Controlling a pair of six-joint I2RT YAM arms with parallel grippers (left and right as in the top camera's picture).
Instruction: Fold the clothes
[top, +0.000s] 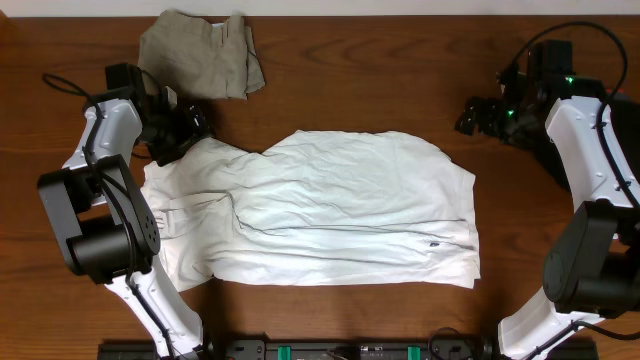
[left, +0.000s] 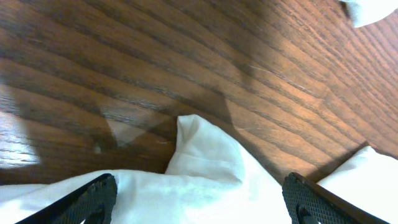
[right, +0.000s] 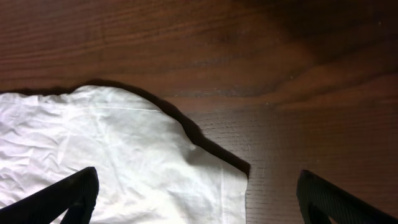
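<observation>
Overhead: one T-shirt (top: 330, 210), one trousers (top: 200, 52)

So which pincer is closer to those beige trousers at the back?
Left. The left pincer hovers right beside the trousers, at the white T-shirt's corner; the right pincer sits far across the table.

Overhead: looks straight down from far off, taking in the whole table (top: 380, 70) and the white T-shirt (top: 330, 210) spread on it. Left wrist: looks close and slantwise down through the left claw (left: 199, 208) at the shirt's edge on that side. Right wrist: looks close down through the right claw (right: 199, 199) at another shirt edge. Shares shirt cloth and table wood across all three.
</observation>
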